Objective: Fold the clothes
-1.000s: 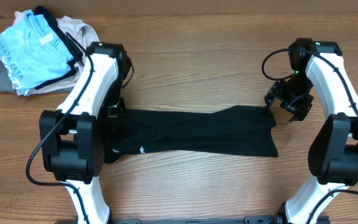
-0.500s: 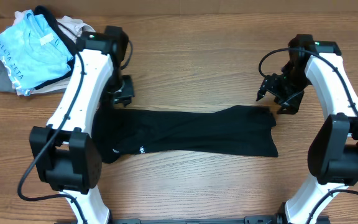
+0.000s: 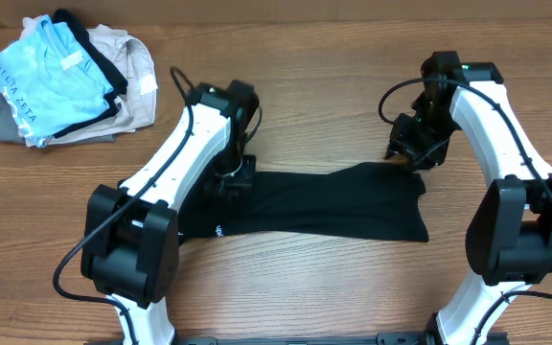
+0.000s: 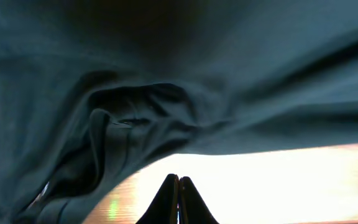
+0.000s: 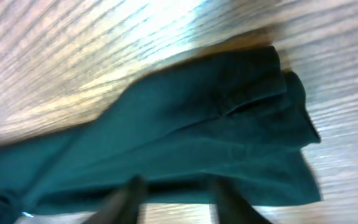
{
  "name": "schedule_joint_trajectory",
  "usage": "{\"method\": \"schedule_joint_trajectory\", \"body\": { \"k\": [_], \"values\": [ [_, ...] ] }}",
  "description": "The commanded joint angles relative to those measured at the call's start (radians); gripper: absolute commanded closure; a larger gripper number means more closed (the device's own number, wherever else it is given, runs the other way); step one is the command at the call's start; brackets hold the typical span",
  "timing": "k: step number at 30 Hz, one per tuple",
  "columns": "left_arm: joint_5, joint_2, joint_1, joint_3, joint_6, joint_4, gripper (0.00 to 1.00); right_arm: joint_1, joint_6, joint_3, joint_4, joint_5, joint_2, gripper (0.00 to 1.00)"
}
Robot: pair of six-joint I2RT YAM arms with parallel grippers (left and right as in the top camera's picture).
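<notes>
Nearest to us, along the near edge of the surface [image 3: 314, 77], we only had the two arm bases. Just past them the black T-shirt [image 3: 333, 206] lay as a long flat band running left to right across the middle of the surface, with a tiny white logo [image 3: 217, 230] showing near its near-left part.

The left tool [image 3: 230, 180] was moving in the air above the shirt, toward its left end. In the left wrist view its two fingers were pressed tight together with bunched, wrinkled fabric right in front of them. We honestly couldn't tell if any cloth was pinched between the tips.

The right tool [image 3: 405, 153] was over the shirt's far-right corner. The right wrist view was pretty blurry, but the fingers [image 5: 131, 196] looked spread apart with the shirt's folded corner lying under and beyond them, not clamped on anything we could make out.

Way back in the far-left corner of the surface we had a heap of other clothes [image 3: 127, 67], a light blue shirt with lettering [image 3: 41, 86] lying on top of beige and grey pieces, well apart from the black shirt.
</notes>
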Motion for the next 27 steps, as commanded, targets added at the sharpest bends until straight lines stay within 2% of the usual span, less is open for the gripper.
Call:
{"method": "schedule_joint_trajectory", "body": {
  "k": [1, 7, 11, 17, 21, 27],
  "values": [
    [-0.014, -0.011, 0.049, -0.077, -0.016, 0.024, 0.96, -0.002, 0.003, -0.037, 0.027, 0.000, -0.031, 0.77],
    [-0.014, -0.011, 0.145, -0.169, -0.008, 0.087, 0.96, -0.002, 0.004, -0.148, 0.158, -0.028, -0.030, 0.85],
    [-0.015, -0.011, 0.201, -0.208, 0.002, 0.106, 0.95, -0.002, 0.015, -0.225, 0.221, -0.045, -0.029, 0.87],
    [-0.021, -0.011, 0.274, -0.260, 0.034, 0.156, 0.88, -0.013, 0.040, -0.345, 0.348, -0.029, -0.029, 0.89],
    [-0.077, -0.011, 0.322, -0.267, 0.032, 0.159, 0.87, -0.045, 0.121, -0.354, 0.348, 0.076, -0.029, 0.93],
    [-0.085, -0.011, 0.408, -0.266, -0.014, 0.159, 0.86, -0.112, 0.120, -0.308, 0.304, 0.076, -0.029, 0.96]
  ]
}}
